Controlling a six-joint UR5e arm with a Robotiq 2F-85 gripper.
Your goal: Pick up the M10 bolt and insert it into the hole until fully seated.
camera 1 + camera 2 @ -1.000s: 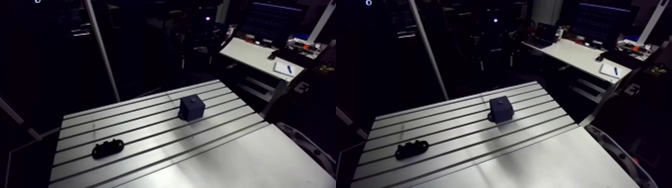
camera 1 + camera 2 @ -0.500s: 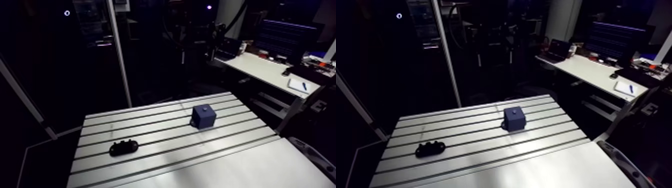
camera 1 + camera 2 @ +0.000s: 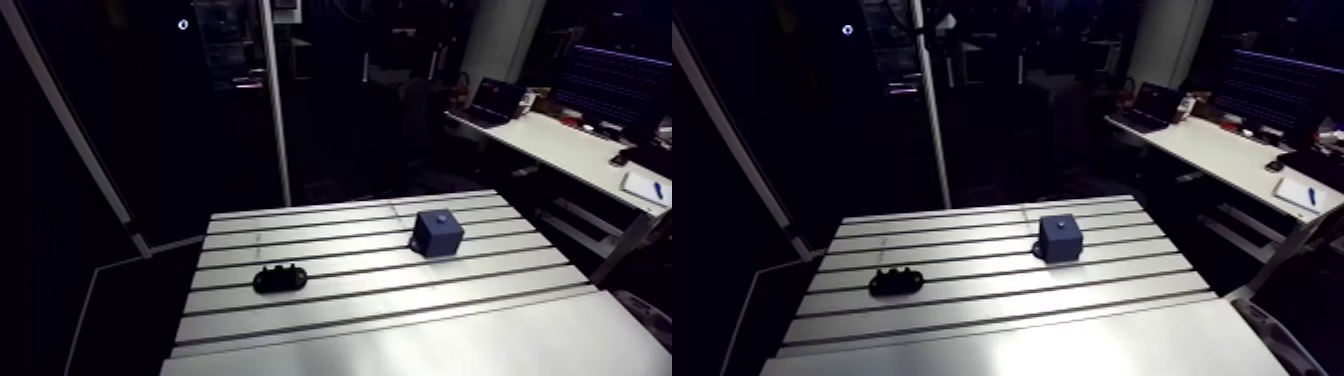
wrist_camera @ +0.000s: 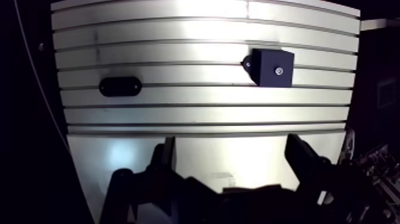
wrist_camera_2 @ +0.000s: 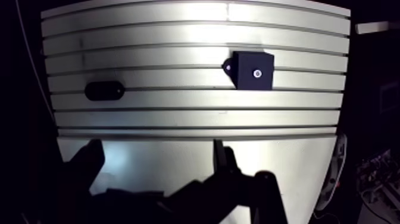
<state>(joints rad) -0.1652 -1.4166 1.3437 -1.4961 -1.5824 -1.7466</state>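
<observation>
On the slotted table [image 3: 420, 345], a dark blue block [image 3: 437, 232] with a small pale spot on its top stands well apart from a low black bumpy holder [image 3: 280, 279], the bolt itself too small to make out, and the gripper [image 4: 232, 146] hangs over the smooth unslotted part, fingers spread wide and empty.

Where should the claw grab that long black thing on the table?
Probably across its short middle, coming straight down from above. The black piece lies flat and low along the slots of the table, long one way and narrow the other, so the open claw could likely straddle its narrow width.
</observation>
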